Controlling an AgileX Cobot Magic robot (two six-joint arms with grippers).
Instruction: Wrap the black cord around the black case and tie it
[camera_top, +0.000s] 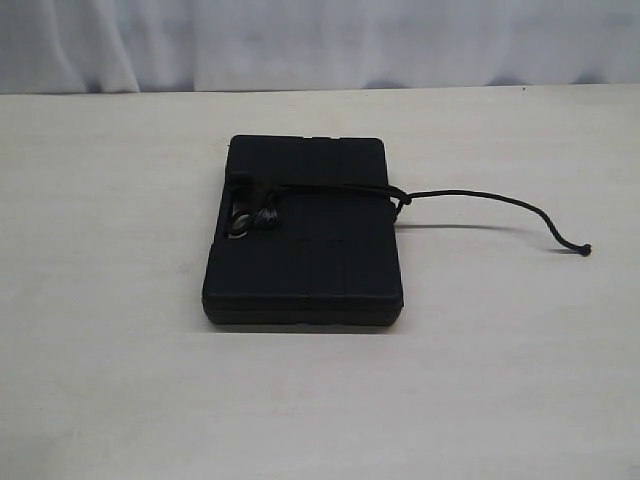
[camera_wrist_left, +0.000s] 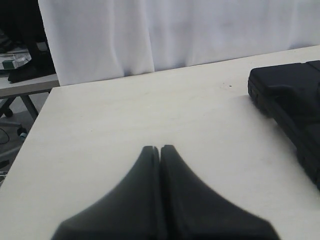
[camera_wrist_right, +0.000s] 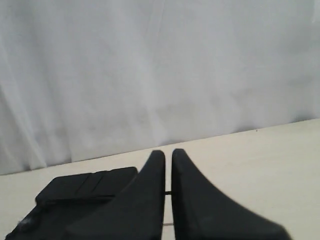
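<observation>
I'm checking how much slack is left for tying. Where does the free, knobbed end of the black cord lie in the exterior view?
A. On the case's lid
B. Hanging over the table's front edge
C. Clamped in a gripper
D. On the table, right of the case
D: the black cord leaves the right edge of the black case and trails over the table, its knobbed tip lying apart from the case.

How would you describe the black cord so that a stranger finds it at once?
A pale table holds one flat black case near its middle. The black cord crosses the case's lid and trails onto the table at the right. It is the only thin, string-like thing, ending in a knob.
</observation>
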